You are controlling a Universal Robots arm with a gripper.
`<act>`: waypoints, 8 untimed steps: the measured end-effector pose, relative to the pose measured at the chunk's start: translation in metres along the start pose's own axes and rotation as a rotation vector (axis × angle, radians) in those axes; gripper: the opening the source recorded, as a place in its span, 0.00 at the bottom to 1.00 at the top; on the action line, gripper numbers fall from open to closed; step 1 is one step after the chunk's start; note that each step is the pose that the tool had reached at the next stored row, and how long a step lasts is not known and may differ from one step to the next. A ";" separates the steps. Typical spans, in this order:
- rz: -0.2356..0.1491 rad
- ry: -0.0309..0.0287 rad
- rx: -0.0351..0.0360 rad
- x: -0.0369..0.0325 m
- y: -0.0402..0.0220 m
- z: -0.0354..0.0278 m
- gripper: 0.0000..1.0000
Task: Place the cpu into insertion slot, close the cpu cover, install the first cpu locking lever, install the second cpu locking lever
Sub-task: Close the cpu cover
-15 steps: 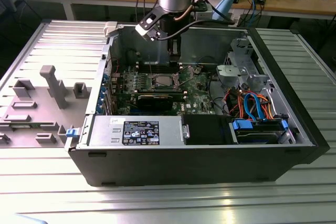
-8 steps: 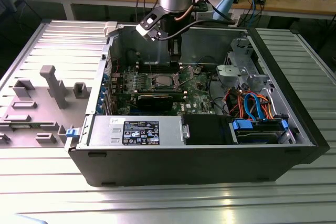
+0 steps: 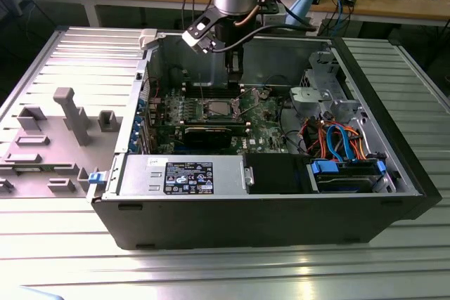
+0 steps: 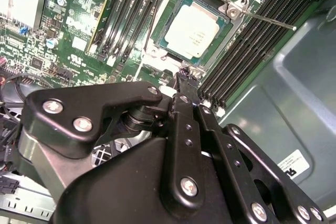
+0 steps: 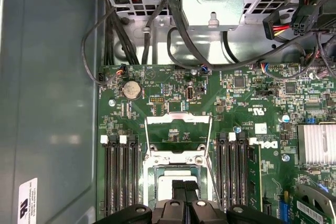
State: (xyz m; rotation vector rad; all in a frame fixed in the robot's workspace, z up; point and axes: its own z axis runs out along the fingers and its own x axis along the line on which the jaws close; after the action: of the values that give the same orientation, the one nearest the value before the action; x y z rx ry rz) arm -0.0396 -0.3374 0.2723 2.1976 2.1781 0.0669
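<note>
Evidently the cpu [image 4: 193,29] already lies flat in the insertion slot [image 4: 227,9], on the green board inside the open computer case [image 3: 246,223] that rests on the ribbed tabletop [image 3: 225,275]. The cpu cover [image 5: 178,120] stands hinged back from the slot, with the board visible through its opening, so closing it looks like the step in hand. The end effector [image 4: 184,77] hangs just above one edge of the slot, its fingers clenched together with nothing between them. To do this well, I judge the closed tips should push the cover's free edge over in a slow arc. They should stay clear of the chip's top, the memory slots [image 4: 252,40] alongside and the thin locking lever [image 4: 262,19] jutting out beside the slot, so the frame settles squarely around the chip.
</note>
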 end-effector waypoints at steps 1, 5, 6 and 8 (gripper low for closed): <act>0.000 -0.0001 0.0002 0.0000 0.0009 -0.0001 0.11; 0.000 -0.0002 0.0007 0.0000 0.0054 0.0002 0.11; 0.000 -0.0003 0.0009 0.0000 0.0074 0.0003 0.11; 0.000 -0.0002 0.0012 0.0000 0.0094 0.0004 0.11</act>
State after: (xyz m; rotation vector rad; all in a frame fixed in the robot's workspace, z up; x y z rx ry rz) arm -0.0302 -0.3374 0.2725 2.1981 2.1786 0.0654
